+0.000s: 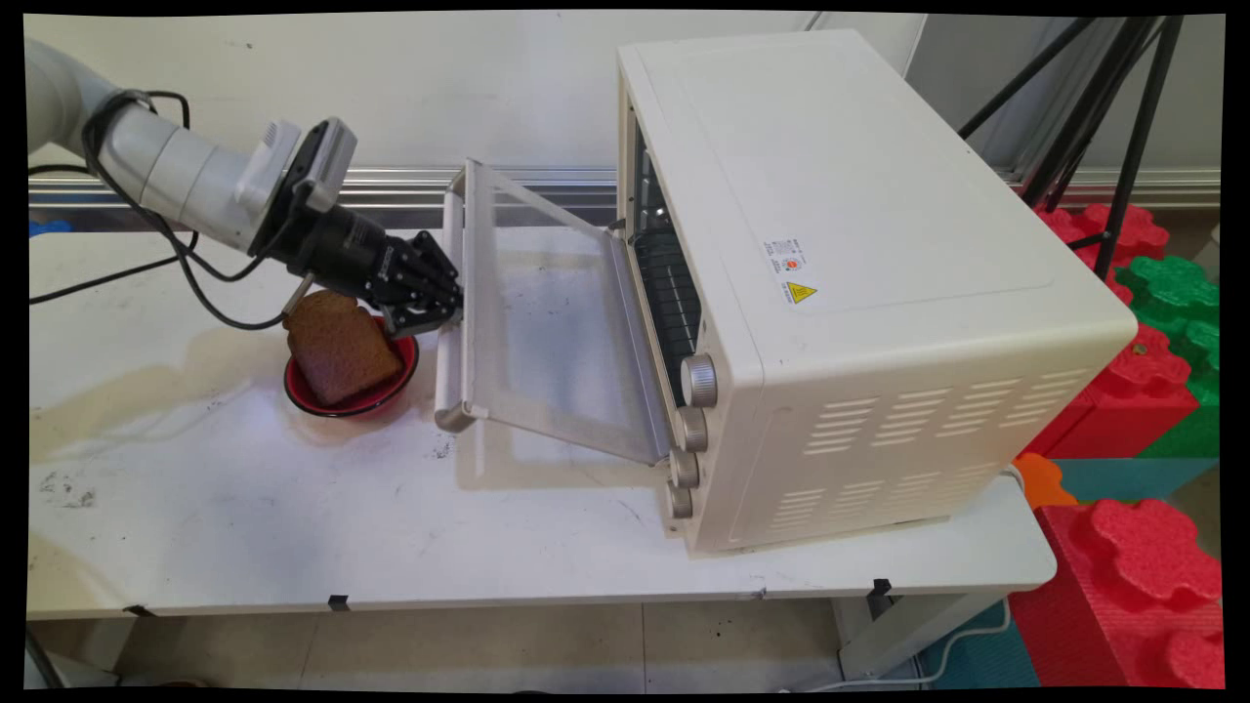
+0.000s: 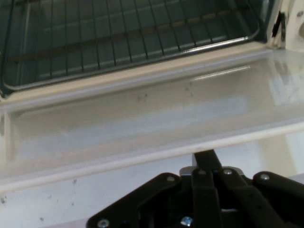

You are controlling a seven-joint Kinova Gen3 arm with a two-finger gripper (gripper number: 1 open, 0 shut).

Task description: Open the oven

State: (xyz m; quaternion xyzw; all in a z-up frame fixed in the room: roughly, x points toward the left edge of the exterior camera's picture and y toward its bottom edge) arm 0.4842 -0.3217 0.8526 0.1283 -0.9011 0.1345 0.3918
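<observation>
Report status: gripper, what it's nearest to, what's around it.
Gripper shut, empty, at the handle edge of the open oven door. Bread slice in red bowl just beside it. Oven rack bare ahead.

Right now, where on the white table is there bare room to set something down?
Bare: the white table's near strip, left of the cream toaster oven. Crowded: the black gripper, red bowl with brown bread slice, and open glass door.

Two cameras: one fixed above the table, one on the hand

The main view looks down across the white table (image 1: 293,508) toward the wall; the hand view sits close to the toaster oven's open door (image 1: 547,322) (image 2: 142,123), facing its wire rack (image 2: 128,38), both shared.
</observation>
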